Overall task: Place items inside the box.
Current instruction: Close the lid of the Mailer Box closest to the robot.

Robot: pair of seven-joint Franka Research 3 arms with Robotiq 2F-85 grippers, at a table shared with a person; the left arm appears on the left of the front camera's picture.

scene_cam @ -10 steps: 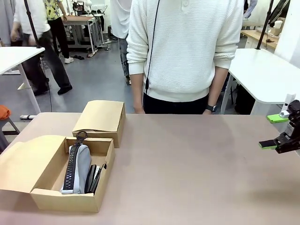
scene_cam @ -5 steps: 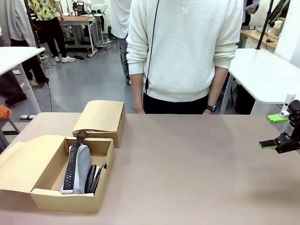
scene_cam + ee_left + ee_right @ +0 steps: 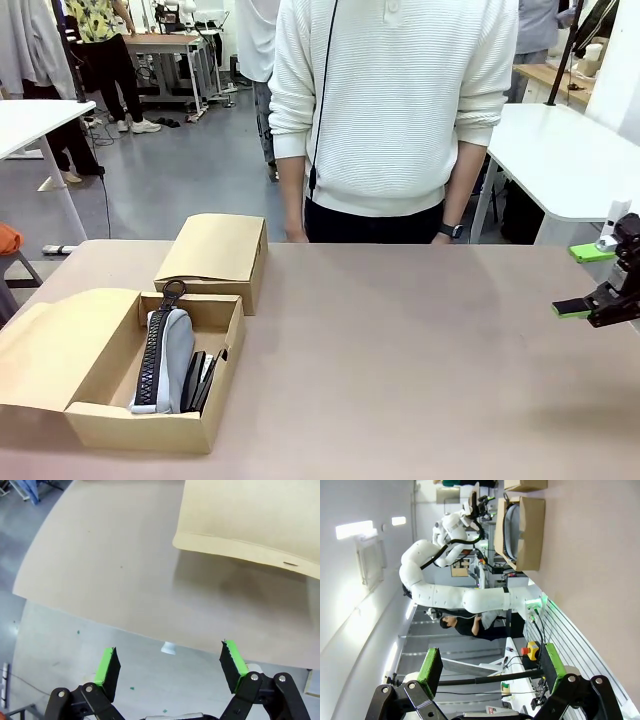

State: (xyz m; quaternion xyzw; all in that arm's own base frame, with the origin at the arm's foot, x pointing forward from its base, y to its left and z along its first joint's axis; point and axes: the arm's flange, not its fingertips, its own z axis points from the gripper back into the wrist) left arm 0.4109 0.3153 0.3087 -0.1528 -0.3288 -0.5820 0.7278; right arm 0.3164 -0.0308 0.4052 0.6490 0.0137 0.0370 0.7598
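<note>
The open box (image 3: 150, 400) sits at the table's (image 3: 400, 350) near left corner, a grey pencil case (image 3: 165, 358) and black stapler (image 3: 195, 380) inside; 1 closed box (image 3: 215, 255) behind it. The right gripper (image 3: 590, 285) hangs at the right edge, jaws apart; the left gripper (image 3: 170, 665) over the table edge, jaws apart.

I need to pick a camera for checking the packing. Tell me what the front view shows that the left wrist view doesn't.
Front view alone: the open box's inside, with the light grey pencil case and dark items beside it, the closed box, the person, the right gripper.
Left wrist view alone: the left gripper, open, fingers over the floor.
Both: the brown table and the box's flap.
</note>
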